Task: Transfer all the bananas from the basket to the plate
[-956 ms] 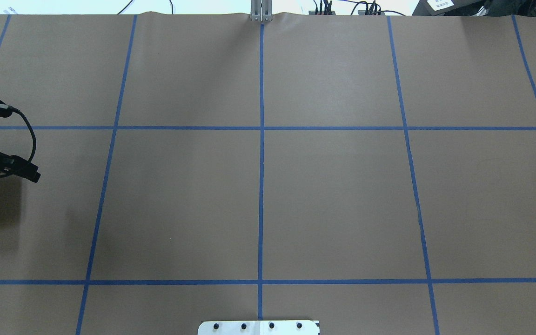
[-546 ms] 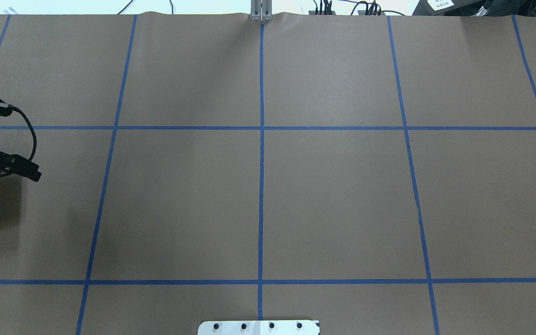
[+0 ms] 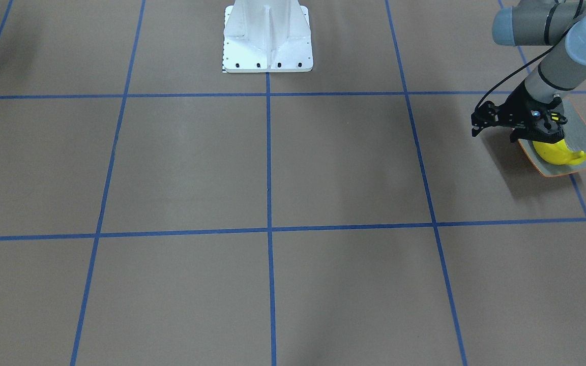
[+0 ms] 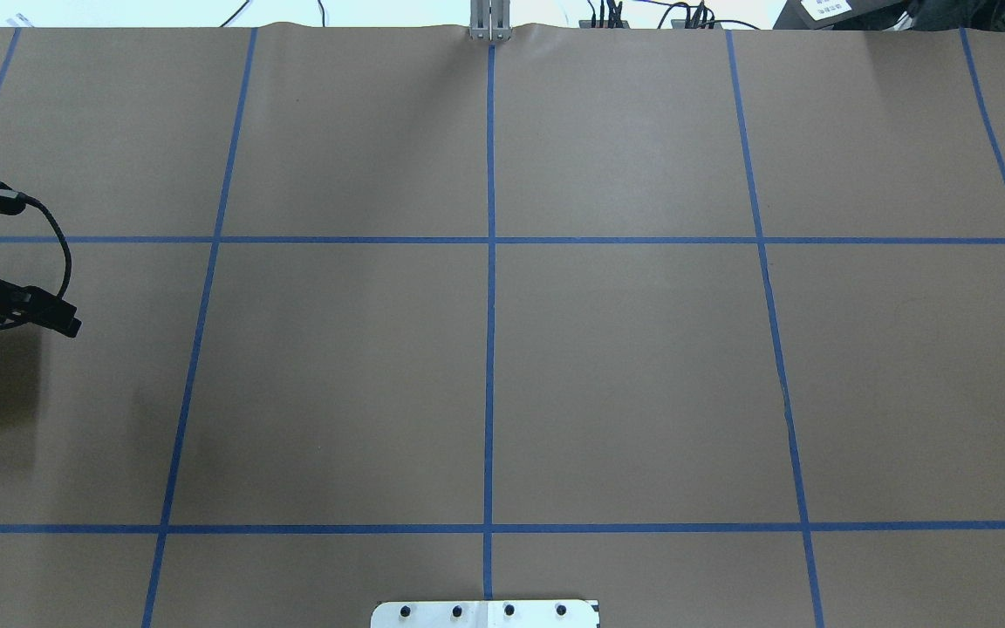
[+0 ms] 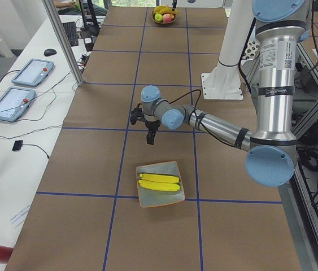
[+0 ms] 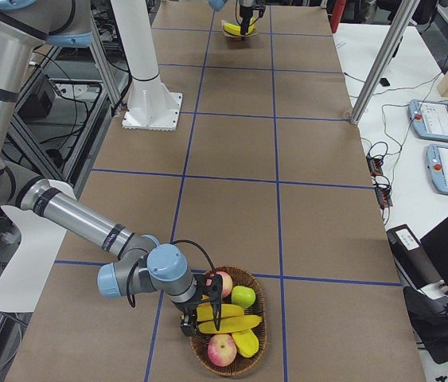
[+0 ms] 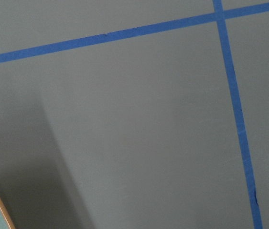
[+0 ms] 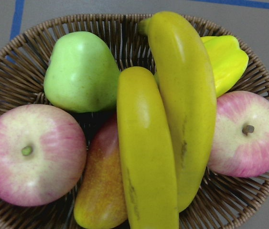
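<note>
Two yellow bananas [image 5: 159,182] lie side by side on the grey-green plate [image 5: 147,199] with its orange rim. My left gripper [image 3: 537,136] hangs just above the plate's [image 3: 585,134] inner edge and looks open, holding nothing; one banana [image 3: 560,155] shows below it. Two more bananas [image 8: 172,119] lie across the other fruit in the wicker basket [image 8: 10,71]. My right gripper [image 6: 200,317] hovers over the basket [image 6: 249,360]; it is open.
The basket also holds a green apple [image 8: 81,71], two pink apples [image 8: 29,152], a mango [image 8: 98,191] and a yellow fruit [image 8: 227,59]. Blue tape lines grid the brown table [image 4: 485,349]. The robot's white base [image 3: 267,40] stands at mid-table edge.
In the overhead view my left wrist and its cable have crept slightly to the right. My right gripper has moved too, and is lower.
</note>
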Controlling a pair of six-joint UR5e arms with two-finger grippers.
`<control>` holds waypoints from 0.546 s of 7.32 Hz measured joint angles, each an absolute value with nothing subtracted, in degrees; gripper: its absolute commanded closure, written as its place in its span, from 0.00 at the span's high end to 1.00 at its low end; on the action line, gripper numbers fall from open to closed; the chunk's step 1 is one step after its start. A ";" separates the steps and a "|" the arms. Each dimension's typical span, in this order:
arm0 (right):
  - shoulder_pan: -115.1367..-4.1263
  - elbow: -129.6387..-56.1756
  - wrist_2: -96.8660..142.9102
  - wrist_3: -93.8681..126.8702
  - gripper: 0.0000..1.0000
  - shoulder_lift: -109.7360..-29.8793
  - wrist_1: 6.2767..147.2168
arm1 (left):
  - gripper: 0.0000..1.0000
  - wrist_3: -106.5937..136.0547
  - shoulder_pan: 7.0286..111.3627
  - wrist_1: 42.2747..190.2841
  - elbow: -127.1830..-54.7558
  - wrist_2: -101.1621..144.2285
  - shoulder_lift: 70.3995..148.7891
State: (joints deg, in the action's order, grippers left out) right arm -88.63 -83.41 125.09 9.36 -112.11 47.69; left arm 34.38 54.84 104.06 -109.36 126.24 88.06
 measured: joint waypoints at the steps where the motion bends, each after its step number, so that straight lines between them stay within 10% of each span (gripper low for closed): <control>1: -88.55 -82.92 125.31 9.41 0.92 -111.60 47.67 | 0.99 34.37 54.84 104.06 -109.39 126.17 88.06; 4: -88.13 -81.40 127.69 9.27 0.83 -110.11 47.72 | 0.99 34.31 54.84 104.06 -109.37 126.07 88.02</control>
State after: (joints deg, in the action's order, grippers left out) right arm -88.13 -81.40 127.69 9.27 -110.11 47.72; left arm 34.31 54.84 104.06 -109.37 126.07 88.02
